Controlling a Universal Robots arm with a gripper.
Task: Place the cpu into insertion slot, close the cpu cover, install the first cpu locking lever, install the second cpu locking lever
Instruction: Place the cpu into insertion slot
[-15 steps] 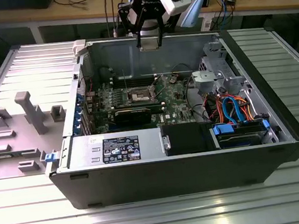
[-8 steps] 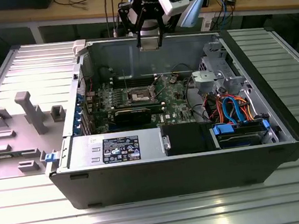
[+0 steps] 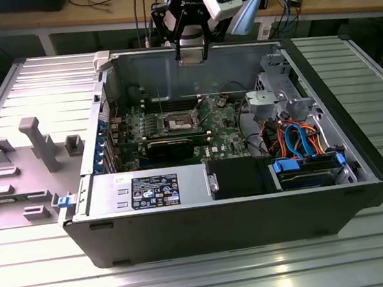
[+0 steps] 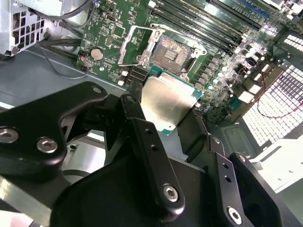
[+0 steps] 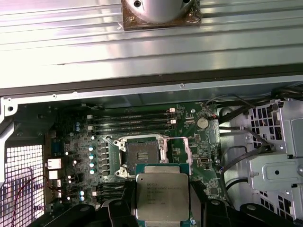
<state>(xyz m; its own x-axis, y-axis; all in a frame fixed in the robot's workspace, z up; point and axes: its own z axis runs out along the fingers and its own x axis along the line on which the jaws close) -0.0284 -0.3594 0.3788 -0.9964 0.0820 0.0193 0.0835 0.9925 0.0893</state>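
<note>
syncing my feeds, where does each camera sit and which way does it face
exterior view: off the arm, higher than the open computer case, looking down into it at the motherboard; the gripper shows.
first wrist view: on the wrist, facing down past the held cpu to the insertion slot; gripper links flank the cpu.
second wrist view: on the wrist, facing the same slot obliquely; black gripper fingers show up close.
shared: both wrist views show cpu and empty slot.

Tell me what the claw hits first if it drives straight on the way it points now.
Probably the green motherboard by the open, dark-framed square socket, with the silver-topped square chip held in the claw touching first. Depth is unclear, so it may land on the socket itself.
</note>
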